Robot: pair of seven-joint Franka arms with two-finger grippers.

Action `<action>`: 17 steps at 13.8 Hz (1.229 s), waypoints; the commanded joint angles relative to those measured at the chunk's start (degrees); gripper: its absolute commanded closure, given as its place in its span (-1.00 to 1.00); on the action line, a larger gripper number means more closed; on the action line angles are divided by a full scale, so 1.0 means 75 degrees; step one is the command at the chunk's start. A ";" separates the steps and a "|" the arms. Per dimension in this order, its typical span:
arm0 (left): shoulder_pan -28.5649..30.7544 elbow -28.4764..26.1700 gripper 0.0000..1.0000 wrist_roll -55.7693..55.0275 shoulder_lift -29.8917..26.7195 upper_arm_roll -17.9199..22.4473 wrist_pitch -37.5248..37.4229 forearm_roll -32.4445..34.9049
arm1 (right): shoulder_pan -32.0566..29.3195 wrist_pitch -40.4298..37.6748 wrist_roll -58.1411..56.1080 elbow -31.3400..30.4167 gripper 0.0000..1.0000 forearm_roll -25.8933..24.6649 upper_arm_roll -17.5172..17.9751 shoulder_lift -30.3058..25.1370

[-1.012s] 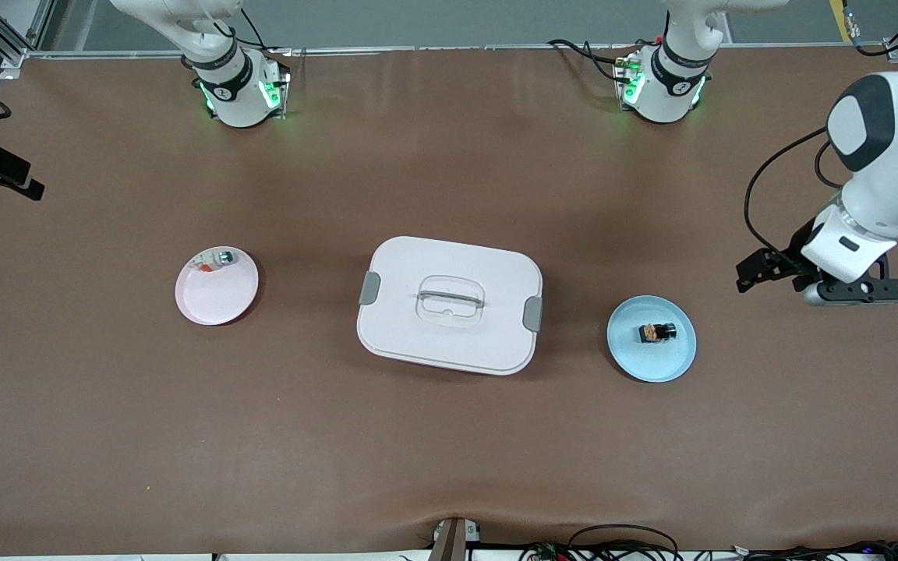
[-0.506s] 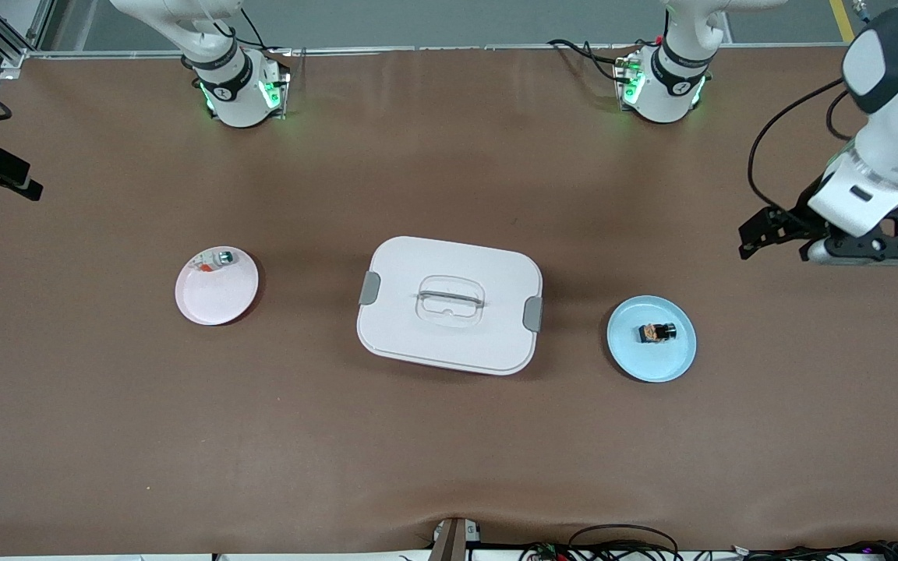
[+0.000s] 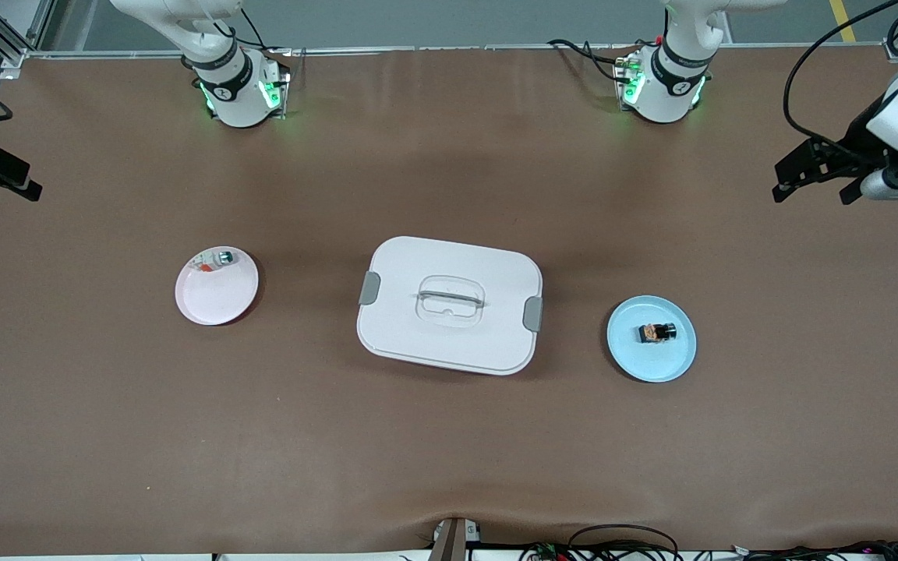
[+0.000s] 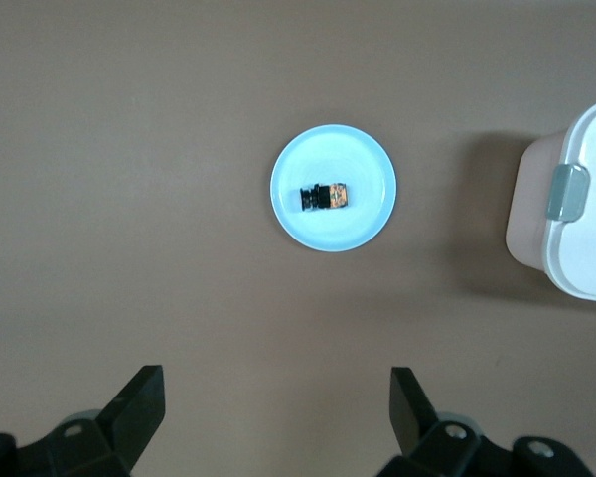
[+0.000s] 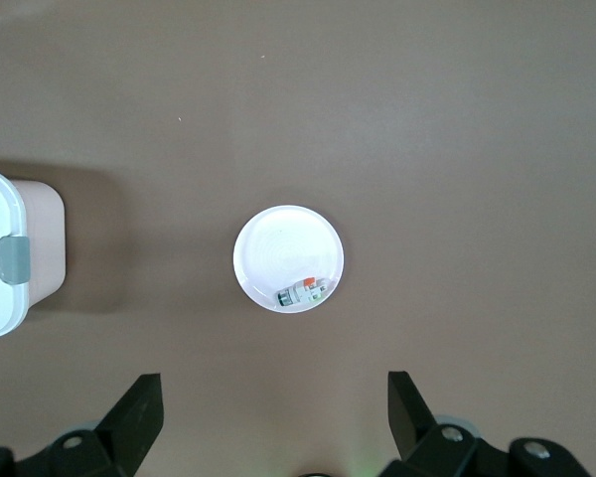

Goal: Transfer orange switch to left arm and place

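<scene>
The orange switch (image 3: 657,333), a tiny black part with orange bands, lies on a round blue plate (image 3: 628,354) toward the left arm's end of the table. It also shows in the left wrist view (image 4: 325,197). The white box (image 3: 449,304) with grey latches stands mid-table. My left gripper (image 3: 897,187) is high over bare table at the left arm's end, open and empty (image 4: 278,388). My right gripper (image 5: 273,393) is open and empty, high above the pink plate's area. In the front view only a black part shows at the right arm's end of the table.
A pink plate (image 3: 219,300) toward the right arm's end holds a small white part with a green-silver end (image 3: 213,262); it also shows in the right wrist view (image 5: 301,292). The box's edge shows in both wrist views (image 4: 576,199) (image 5: 0,248). Brown table around.
My left arm has swung up and away from beside the blue plate toward the table's end, still open and empty. The switch, plates, box and right arm have not moved.
</scene>
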 commanded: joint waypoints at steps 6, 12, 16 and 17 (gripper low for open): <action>0.0006 0.0542 -1.00 -0.0070 0.0099 -0.0165 -0.0593 0.0144 | -0.0062 0.0068 -0.0398 -0.0036 -1.00 -0.0082 0.0084 -0.0117; 0.0006 0.0694 -1.00 -0.0058 0.0204 -0.0165 -0.0593 0.0109 | -0.0051 0.0197 -0.0400 -0.0024 -1.00 -0.0210 0.0061 -0.0117; -0.0006 0.0706 -1.00 -0.0058 0.0204 -0.0165 -0.0593 0.0121 | -0.0039 0.0209 -0.0318 -0.0024 -1.00 -0.0199 0.0072 -0.0128; -0.0006 0.0695 -1.00 -0.0058 0.0204 -0.0165 -0.0593 0.0121 | -0.0039 0.0209 -0.0306 -0.0036 -1.00 -0.0199 0.0072 -0.0129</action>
